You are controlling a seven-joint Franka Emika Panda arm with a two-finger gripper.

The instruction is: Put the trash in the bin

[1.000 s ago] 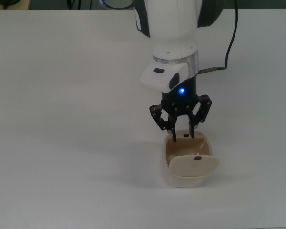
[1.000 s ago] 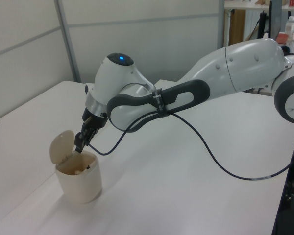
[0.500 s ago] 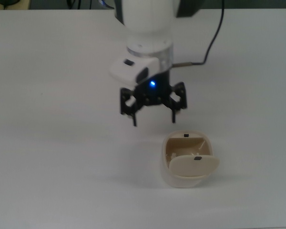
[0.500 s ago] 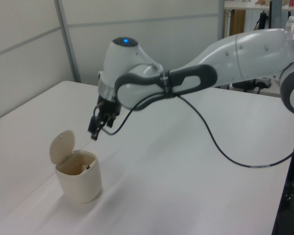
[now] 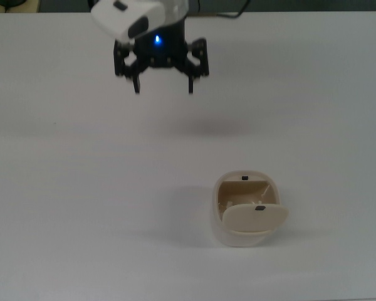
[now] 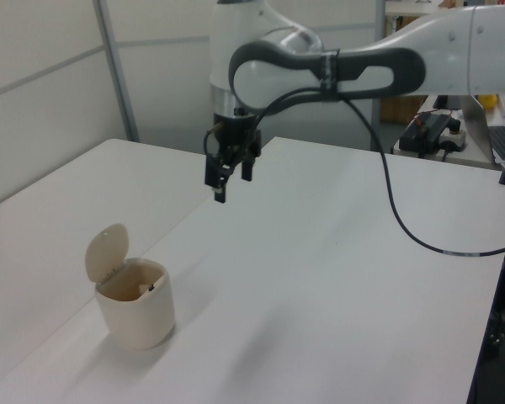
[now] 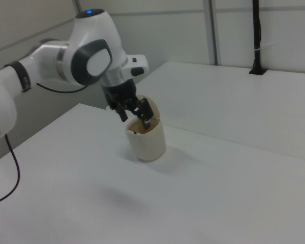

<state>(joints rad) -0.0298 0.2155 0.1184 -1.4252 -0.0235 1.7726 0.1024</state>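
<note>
The cream-beige bin (image 5: 245,233) stands on the white table with its flap lid (image 5: 255,217) tipped open; it also shows as the bin (image 6: 136,318) in the left view and the bin (image 7: 148,142) in the right view. A pale lump, the trash (image 6: 135,291), lies inside it. My gripper (image 5: 163,89) hangs open and empty in the air, well away from the bin toward the top view's upper left. In the left view the gripper (image 6: 232,187) is above and to the right of the bin. In the right view the gripper (image 7: 135,118) overlaps the bin's rim.
The white table (image 5: 81,188) spreads wide around the bin. A black cable (image 6: 401,227) hangs from the arm over the table's right part in the left view. A black post (image 7: 256,35) stands at the far edge in the right view.
The gripper, which was at the bin's opening, has lifted and moved away toward the top view's upper left, with its fingers spread wider. The bin has stayed put.
</note>
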